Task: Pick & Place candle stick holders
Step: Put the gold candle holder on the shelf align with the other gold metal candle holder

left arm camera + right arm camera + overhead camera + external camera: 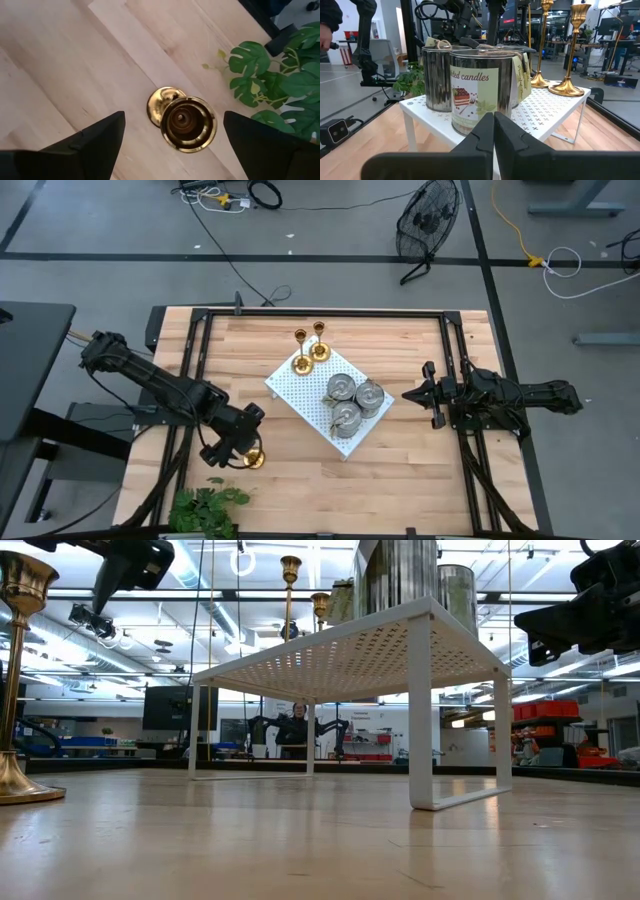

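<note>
Brass holder point(254, 459) stands on the wood table point(400, 480) directly under the left gripper point(243, 448), plant point(208, 510) just beyond. Low view: the same holder point(20, 680) upright, clear of the white board point(350, 650). Left wrist: fingers point(95, 145) spread wide either side of the holder point(187, 122), not touching. Right wrist: right gripper point(493, 131) pressed together, empty, facing silver tins point(475, 90) and two brass holders point(567, 50) on the board.

Even, bright light is cast by ceiling strips point(120, 595); the near worktop point(320, 850) is seen blurred, shadows soft.
</note>
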Tool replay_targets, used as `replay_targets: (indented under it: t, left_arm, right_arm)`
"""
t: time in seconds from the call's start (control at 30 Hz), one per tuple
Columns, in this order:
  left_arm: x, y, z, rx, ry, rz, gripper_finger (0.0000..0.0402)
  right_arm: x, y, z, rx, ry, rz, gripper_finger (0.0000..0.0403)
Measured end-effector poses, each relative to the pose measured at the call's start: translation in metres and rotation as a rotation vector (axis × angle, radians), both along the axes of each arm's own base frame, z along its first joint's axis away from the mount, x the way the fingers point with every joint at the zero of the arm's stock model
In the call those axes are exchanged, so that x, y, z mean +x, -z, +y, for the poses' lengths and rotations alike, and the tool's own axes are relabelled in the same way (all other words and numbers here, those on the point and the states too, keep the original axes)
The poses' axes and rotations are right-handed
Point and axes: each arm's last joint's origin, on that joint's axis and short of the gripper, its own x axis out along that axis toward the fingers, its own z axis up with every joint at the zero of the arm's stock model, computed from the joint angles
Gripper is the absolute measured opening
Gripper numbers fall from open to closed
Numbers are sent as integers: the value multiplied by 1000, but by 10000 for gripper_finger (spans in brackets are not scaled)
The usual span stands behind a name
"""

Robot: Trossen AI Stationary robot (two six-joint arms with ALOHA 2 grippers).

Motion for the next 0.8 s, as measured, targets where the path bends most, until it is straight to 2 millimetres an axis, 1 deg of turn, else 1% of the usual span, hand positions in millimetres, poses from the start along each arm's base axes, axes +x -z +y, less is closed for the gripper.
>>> replay_targets:
  t: [0.23, 0.8]
  left_arm:
    - [0, 0, 0, -8, 4, 4, 321]
    - [0, 0, 0, -4, 2, 2, 243]
  right_arm:
    - [0, 0, 0, 0, 0, 0, 16]
    - [0, 0, 0, 0, 0, 0, 16]
